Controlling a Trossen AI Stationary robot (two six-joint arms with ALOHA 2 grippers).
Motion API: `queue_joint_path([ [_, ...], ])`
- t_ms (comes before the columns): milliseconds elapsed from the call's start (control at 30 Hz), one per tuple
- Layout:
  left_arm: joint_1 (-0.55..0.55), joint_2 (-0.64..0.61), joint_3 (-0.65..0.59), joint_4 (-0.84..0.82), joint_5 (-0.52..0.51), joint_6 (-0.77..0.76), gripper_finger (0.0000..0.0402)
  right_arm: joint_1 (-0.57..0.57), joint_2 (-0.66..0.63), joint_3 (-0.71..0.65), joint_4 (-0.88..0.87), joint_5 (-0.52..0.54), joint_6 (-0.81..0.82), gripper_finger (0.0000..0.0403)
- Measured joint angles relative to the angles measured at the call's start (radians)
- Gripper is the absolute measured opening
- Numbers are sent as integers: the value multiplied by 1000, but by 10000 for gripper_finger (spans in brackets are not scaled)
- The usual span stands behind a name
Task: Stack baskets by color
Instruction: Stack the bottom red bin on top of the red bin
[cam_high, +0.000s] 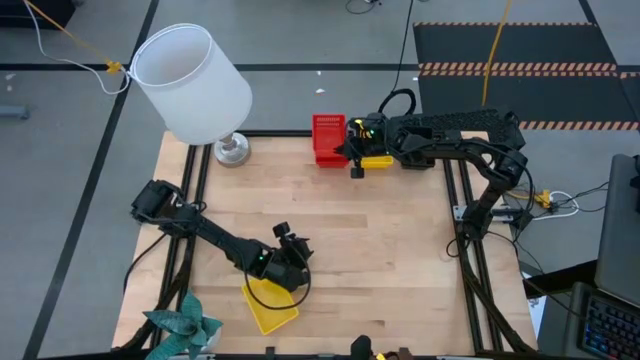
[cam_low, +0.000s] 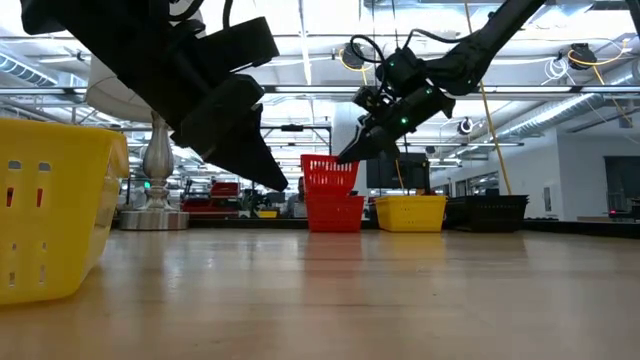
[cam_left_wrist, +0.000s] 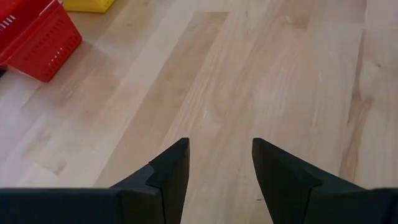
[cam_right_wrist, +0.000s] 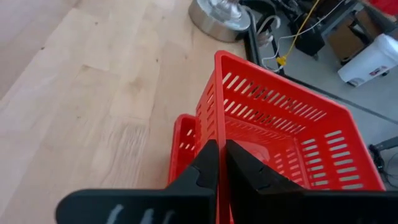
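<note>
Two red baskets (cam_high: 328, 138) stand at the table's far edge, the upper one (cam_low: 330, 172) over the lower one (cam_low: 335, 212). My right gripper (cam_right_wrist: 217, 158) is shut on the upper one's wall. Beside them to the right, a yellow basket (cam_low: 410, 212) and a black basket (cam_low: 490, 212) rest on their bottoms. Another yellow basket (cam_high: 268, 303) lies near the front edge. My left gripper (cam_left_wrist: 219, 162) hangs open above bare wood just beyond that basket, with nothing between its fingers. My right gripper pinches the upper red basket's near wall at its rim (cam_right_wrist: 217, 134), one finger inside the basket and one outside. The fingers come from the table's right, slanting down. The basket sits upright, its bottom at the lower red basket's rim (cam_right_wrist: 180, 134).
A lamp with a white shade (cam_high: 190, 85) and a metal foot (cam_high: 232, 150) stands at the far left corner. A teal folded thing (cam_high: 185, 325) lies at the near left corner. The table's middle (cam_high: 380, 240) is bare wood.
</note>
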Motion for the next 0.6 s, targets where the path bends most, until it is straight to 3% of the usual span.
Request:
queue_joint_path([
  [600, -2, 0, 0, 38, -2, 19, 177, 4, -6, -97, 89, 56, -26, 5],
])
